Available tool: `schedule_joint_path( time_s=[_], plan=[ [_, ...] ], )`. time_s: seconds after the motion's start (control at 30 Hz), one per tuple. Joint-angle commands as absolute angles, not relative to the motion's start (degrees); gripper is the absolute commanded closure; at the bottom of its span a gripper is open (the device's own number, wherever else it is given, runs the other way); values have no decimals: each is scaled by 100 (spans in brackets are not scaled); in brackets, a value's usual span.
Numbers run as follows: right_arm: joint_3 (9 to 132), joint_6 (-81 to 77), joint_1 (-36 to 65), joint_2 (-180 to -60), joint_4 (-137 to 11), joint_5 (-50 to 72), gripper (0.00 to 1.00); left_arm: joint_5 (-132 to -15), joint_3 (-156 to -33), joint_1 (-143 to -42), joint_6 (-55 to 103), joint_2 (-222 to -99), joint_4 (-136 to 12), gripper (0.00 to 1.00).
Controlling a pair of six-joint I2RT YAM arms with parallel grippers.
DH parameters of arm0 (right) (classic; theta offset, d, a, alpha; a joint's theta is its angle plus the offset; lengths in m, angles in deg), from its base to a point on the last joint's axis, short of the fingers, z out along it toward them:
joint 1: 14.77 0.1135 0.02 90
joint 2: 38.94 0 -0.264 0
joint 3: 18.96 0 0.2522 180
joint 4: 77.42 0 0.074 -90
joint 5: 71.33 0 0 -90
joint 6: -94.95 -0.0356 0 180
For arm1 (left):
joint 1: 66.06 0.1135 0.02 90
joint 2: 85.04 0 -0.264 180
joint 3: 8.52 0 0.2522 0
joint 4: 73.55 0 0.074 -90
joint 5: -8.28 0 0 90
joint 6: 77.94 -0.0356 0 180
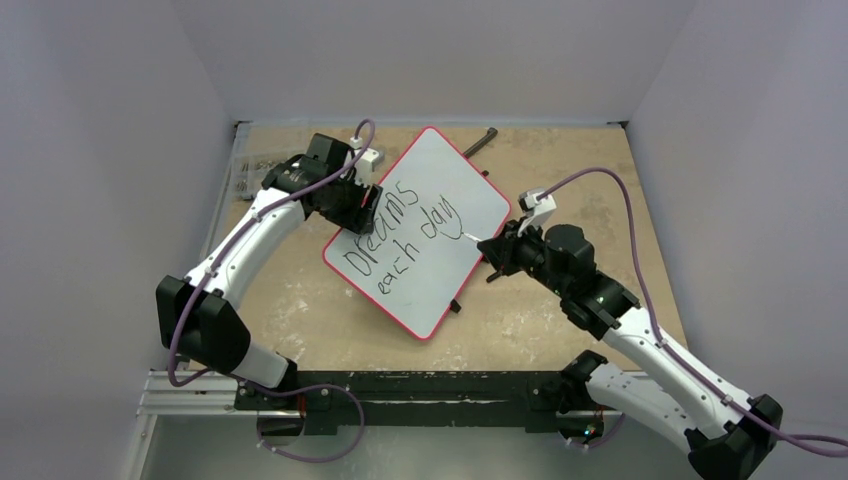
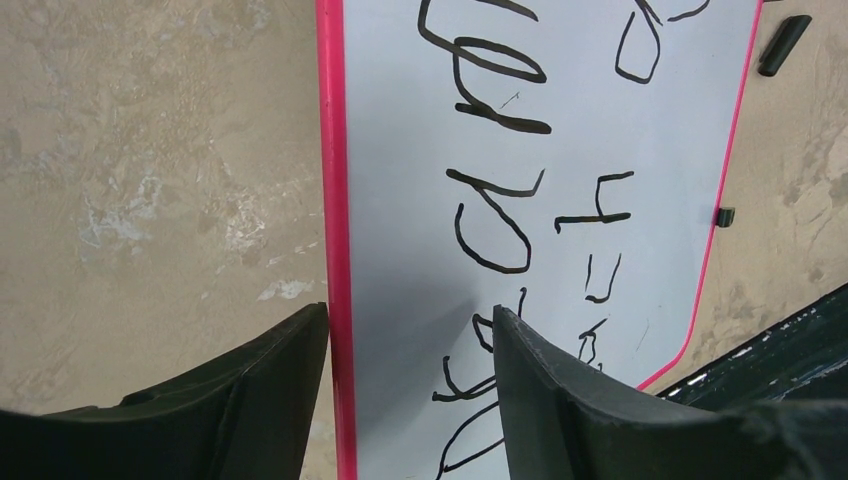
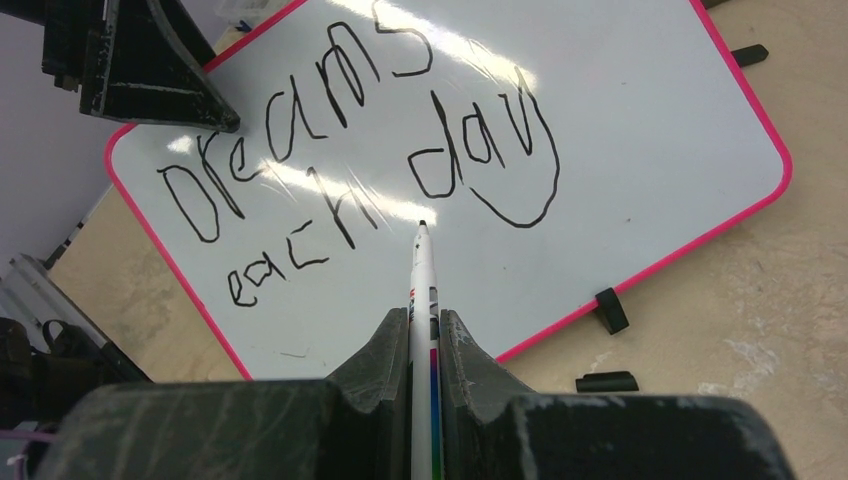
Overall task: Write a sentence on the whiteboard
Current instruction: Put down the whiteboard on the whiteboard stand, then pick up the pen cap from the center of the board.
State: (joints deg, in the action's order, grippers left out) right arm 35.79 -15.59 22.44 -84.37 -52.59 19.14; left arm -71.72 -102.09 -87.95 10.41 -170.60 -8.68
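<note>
Whiteboard [image 1: 445, 170] with a pink-red rim and rounded corners lies flat on the tan desk [image 1: 570, 170]. It is turned so that one corner points to the far wall, and it sits about midway between the two arms. On its face is the sentence [image 1: 400, 240] in slanted black marker, in two lines: "Dreams" above and "each day" below, with the tail of the y swept out in a wide loop. The left arm [image 1: 240, 250] reaches to the board's far-left edge. There the left claw [image 2: 408, 312] is spread fairly wide and holds nothing. One finger is over bare desk just outside the rim; the other is over the white face by the early letters of "Dreams". The right arm [image 1: 620, 310] comes in from the opposite side. Its right claw [image 3: 425, 320] is clamped narrow on a white marker [image 3: 422, 265], whose barrel carries coloured printing too small to read. The marker's black tip sits just under the d of "day"; I cannot tell whether it touches the surface. A black bar [image 1: 480, 142] lies on the desk near the board's far corner. A small black clip [image 3: 610, 310] grips the rim on the right arm's side, and a loose black piece [image 3: 605, 381] lies on the desk just beside it.
</note>
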Motion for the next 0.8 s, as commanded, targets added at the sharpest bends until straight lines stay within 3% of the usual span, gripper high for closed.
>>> schedule_joint_path(
  time_s=[0.0, 0.33, 0.53, 0.77],
  plan=[
    [3600, -1606, 2265, -8477, -5605, 1882, 100, -7248, -10285, -8824, 1057, -16837, -969, 39],
    [3827, -1534, 2267, -8574, -5518, 1883, 100, -7415, -10337, -8819, 1050, -16636, -971, 26],
    [4023, -1485, 2266, -8640, -5423, 1882, 100, -7739, -10194, -8820, 1051, -16317, -1145, 12],
    [4355, -1430, 2267, -8670, -5277, 1915, 100, -7891, -9962, -8945, 912, -15694, -1433, 10]
  ],
)
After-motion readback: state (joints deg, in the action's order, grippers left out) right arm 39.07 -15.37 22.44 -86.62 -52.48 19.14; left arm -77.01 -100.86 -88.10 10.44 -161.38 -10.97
